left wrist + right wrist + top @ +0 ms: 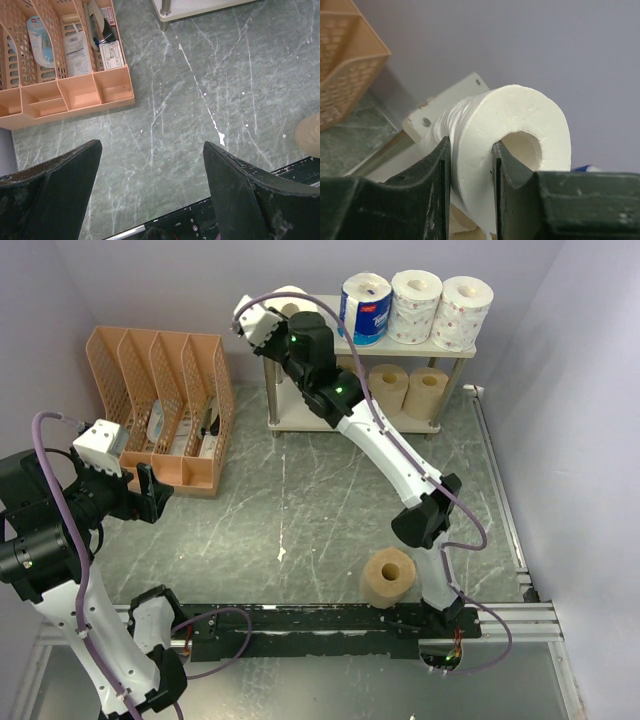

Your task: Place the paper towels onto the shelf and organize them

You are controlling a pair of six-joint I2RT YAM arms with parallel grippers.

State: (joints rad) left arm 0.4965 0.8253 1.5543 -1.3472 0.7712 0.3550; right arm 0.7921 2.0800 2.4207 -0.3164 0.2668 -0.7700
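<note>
My right gripper (472, 165) is shut on a plain white paper towel roll (530, 107), one finger inside its core and the other outside the wall. It holds the roll (291, 300) at the left end of the shelf's (470, 348) top board. A blue-wrapped roll (365, 308) and two pink-printed white rolls (416, 305) (462, 310) stand on that board. Three tan rolls (388, 388) (427, 392) sit on the lower tier. Another tan roll (388, 577) lies on the table by the right arm's base. My left gripper (150, 150) hangs open over bare table at the left.
An orange mesh file organizer (160, 405) with papers stands at the back left, just beyond my left gripper (150, 495). A black rail (300, 625) runs along the near edge. Purple walls close in behind and beside the shelf.
</note>
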